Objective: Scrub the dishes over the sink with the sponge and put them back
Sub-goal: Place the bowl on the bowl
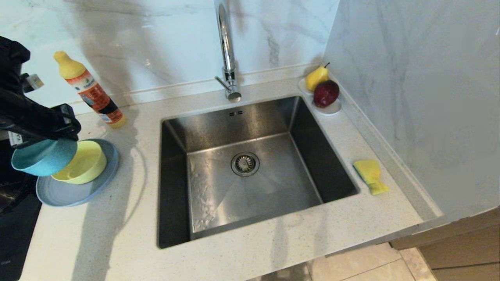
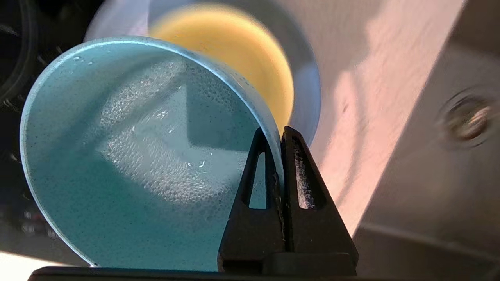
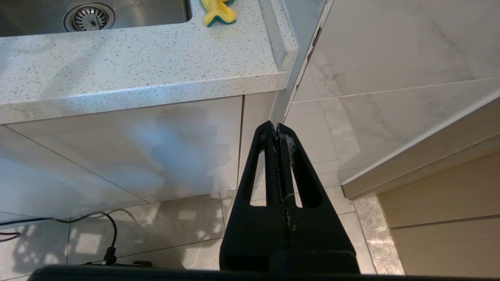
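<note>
My left gripper [image 1: 67, 134] [image 2: 276, 134] is shut on the rim of the small teal-blue bowl [image 1: 43, 158] [image 2: 129, 156]. The bowl hangs tilted in the air, its inside covered with soap foam. Just below it, to the right, the yellow-green bowl [image 1: 86, 163] [image 2: 238, 50] sits on the grey-blue plate [image 1: 70, 193] left of the sink [image 1: 250, 168]. The yellow sponge [image 1: 370, 175] [image 3: 216, 11] lies on the counter right of the sink. My right gripper [image 3: 276, 130] is shut on nothing, parked low in front of the cabinet, out of the head view.
An orange dish-soap bottle [image 1: 91, 91] with a yellow cap stands against the back wall behind the dishes. The chrome tap [image 1: 227, 50] rises behind the basin. A small white dish [image 1: 330, 108] with a pear and a red apple sits in the back right corner.
</note>
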You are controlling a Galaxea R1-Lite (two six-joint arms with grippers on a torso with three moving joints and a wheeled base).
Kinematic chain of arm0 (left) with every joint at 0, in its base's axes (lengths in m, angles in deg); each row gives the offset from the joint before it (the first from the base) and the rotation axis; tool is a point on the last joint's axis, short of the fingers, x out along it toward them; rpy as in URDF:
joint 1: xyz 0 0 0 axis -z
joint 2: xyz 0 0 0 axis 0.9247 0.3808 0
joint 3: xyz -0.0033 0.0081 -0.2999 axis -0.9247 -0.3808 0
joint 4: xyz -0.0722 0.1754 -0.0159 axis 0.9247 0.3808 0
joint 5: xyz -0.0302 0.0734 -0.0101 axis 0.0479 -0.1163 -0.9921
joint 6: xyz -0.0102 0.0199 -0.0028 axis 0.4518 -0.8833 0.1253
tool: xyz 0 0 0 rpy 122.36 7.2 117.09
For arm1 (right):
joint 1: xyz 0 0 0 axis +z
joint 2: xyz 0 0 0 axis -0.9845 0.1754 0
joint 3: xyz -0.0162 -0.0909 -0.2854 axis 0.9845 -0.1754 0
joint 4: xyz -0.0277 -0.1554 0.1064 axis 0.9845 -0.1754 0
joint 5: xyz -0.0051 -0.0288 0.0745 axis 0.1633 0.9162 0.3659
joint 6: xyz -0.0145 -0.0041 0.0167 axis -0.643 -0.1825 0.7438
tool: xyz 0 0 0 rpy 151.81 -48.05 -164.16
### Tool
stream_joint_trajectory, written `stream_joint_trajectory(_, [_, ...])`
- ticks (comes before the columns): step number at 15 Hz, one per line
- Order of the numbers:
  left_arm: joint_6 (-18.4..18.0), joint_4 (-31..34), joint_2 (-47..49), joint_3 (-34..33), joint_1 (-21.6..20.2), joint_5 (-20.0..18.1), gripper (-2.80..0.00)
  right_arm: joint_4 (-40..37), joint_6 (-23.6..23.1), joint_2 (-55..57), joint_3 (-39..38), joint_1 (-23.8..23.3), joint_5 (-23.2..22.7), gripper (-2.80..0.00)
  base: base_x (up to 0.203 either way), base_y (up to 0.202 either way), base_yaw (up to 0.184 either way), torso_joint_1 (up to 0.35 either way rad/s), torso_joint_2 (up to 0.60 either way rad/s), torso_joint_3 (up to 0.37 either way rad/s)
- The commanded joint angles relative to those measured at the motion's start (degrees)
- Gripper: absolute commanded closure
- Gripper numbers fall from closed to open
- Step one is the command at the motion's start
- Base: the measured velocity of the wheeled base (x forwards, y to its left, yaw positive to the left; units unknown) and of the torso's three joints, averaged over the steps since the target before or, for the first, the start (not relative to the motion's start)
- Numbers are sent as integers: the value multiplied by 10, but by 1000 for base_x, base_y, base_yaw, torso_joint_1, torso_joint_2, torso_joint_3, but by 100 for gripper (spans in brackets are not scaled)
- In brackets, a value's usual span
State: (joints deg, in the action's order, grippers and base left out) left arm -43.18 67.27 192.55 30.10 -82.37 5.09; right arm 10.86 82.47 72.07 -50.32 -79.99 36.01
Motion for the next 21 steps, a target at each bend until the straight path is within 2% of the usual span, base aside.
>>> stream_joint_trajectory(1, [1,-6,12,-31,23,39,0,0,0,0,0,0,0,0,0,0,0,0,0,0])
stream_joint_trajectory(8, [2,-52,33,-70,24,65,0,0,0,0,0,0,0,0,0,0,0,0,0,0])
stream_joint_trajectory(14, [4,-86,36,-81,24,65,0,0,0,0,0,0,0,0,0,0,0,0,0,0])
stream_joint_trajectory(17, [16,-134,41,-81,24,65,0,0,0,0,0,0,0,0,0,0,0,0,0,0])
stream_joint_trajectory(21, [15,-136,41,-79,24,64,0,0,0,0,0,0,0,0,0,0,0,0,0,0])
